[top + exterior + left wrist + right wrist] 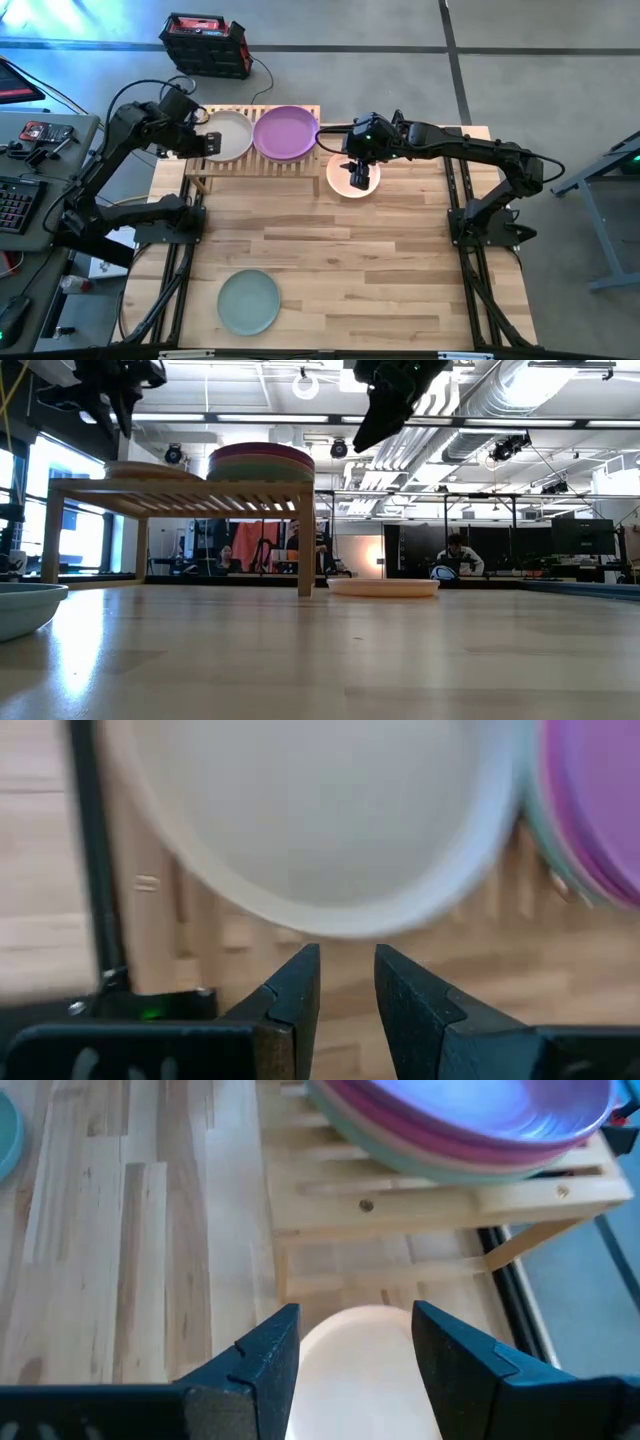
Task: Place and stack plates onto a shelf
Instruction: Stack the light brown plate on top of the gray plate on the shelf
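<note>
The light-wood slatted shelf (pixel 250 160) stands at the table's far side. On its left half lies a beige plate (pixel 228 135), and on its right half a stack of plates with a purple one on top (pixel 286 132). A peach plate (pixel 345 185) lies flat on the table just right of the shelf. A sage-green plate (pixel 248 301) lies near the front edge. My left gripper (pixel 213 141) hovers over the beige plate's left rim (pixel 320 920), narrowly open and empty. My right gripper (pixel 358 175) is open and empty, well above the peach plate (pixel 365 1370).
The stack (pixel 260 460) rises above the shelf top, with pink and green plates under the purple one (pixel 440 1140). Bare tabletop lies between the shelf and the green plate (pixel 20 605). People sit in the room beyond the table (pixel 455 555).
</note>
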Tool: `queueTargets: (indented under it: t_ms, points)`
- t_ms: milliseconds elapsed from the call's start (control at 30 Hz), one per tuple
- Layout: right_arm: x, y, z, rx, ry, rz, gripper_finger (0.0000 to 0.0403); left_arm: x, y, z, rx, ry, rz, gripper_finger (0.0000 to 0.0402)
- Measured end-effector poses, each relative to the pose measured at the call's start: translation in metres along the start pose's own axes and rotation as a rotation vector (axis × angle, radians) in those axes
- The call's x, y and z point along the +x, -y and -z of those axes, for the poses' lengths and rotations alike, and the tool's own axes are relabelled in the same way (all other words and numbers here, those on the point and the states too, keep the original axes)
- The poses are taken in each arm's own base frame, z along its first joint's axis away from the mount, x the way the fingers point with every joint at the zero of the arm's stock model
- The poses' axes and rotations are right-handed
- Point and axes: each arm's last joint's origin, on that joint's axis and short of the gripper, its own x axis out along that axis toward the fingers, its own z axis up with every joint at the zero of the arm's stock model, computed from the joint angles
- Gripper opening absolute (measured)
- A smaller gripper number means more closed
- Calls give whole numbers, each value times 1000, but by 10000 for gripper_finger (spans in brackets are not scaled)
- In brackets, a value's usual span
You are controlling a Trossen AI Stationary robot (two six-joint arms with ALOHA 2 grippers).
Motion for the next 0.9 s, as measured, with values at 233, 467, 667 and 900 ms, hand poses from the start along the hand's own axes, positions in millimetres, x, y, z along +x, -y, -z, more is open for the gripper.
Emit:
queueTargets:
  t_ms: [233, 467, 667, 900]
  points:
    - [0, -2, 10, 71, -98, -25, 173, -4, 22, 12, 221, -9, 197, 85]
    - [21, -10, 37, 118, -185, -97, 173, -9, 55, 24, 457, 42, 415, 85]
    - [41, -15, 62, 110, -215, -115, 173, -14, 72, 41, 584, 34, 521, 85]
    - [63, -21, 90, -13, -196, -125, 173, -15, 82, 60, 654, -34, 557, 85]
